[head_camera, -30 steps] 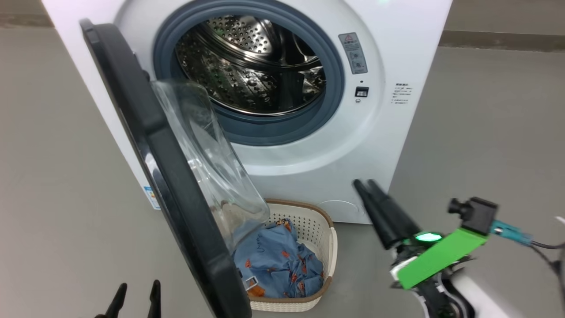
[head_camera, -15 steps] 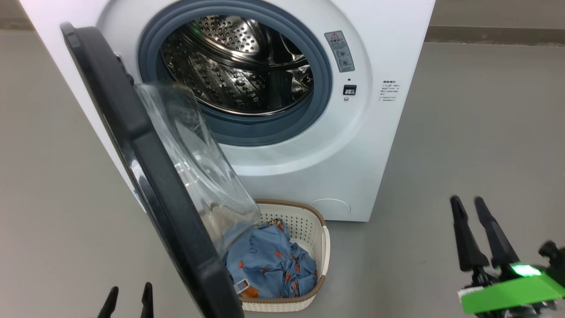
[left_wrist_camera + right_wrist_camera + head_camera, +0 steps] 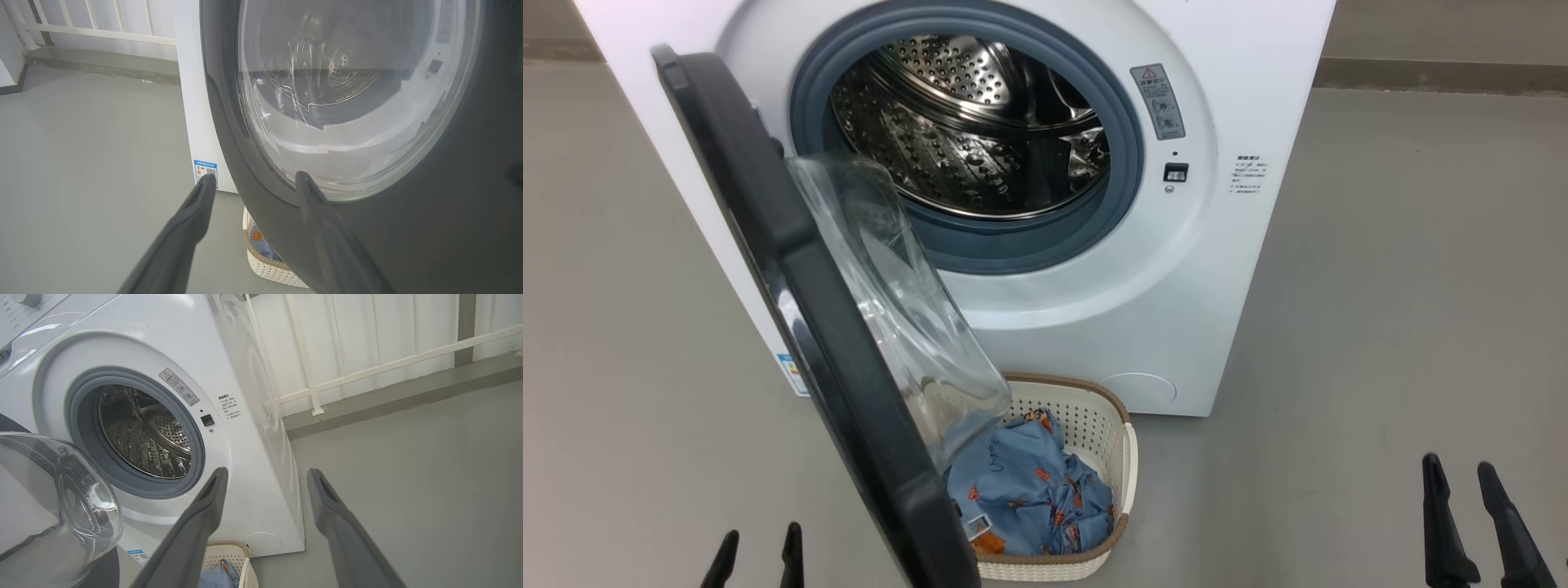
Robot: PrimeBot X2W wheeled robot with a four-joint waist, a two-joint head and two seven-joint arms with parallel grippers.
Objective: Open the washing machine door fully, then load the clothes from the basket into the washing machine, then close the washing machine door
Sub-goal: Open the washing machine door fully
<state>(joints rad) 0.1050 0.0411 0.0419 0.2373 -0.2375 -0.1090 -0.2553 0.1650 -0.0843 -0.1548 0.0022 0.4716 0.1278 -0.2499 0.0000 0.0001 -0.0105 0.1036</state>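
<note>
The big white boxy front-loading washing machine (image 3: pixel 1094 327) stands on the grey floor (image 3: pixel 1380 327). Its grey rubber gasket (image 3: pixel 1129 163) and perforated steel drum (image 3: pixel 964 122) are exposed, and no garment is visible in the drum. The large round washing machine door (image 3: pixel 792 269), with a wide glossy black rim, is hinged at the left of the machine front and stands swung outward. Its bulging clear glass bowl (image 3: pixel 890 310) faces the opening. The small cream-white perforated plastic basket (image 3: pixel 1094 408), with a brown woven-look rim, sits on the floor just beside the lower front edge of the machine; the lower part of the door overlaps its left side. The light blue clothes (image 3: pixel 1029 490), printed with small orange-brown figures, lie bunched inside the basket. The left gripper (image 3: pixel 761 532) is near the outer face of the door with its two dark fingers spread apart and nothing between them. In the left wrist view one finger overlaps the black rim; contact cannot be determined. The right gripper (image 3: pixel 1458 464) is above the floor, well apart from the basket, with its fingers spread and empty.
</note>
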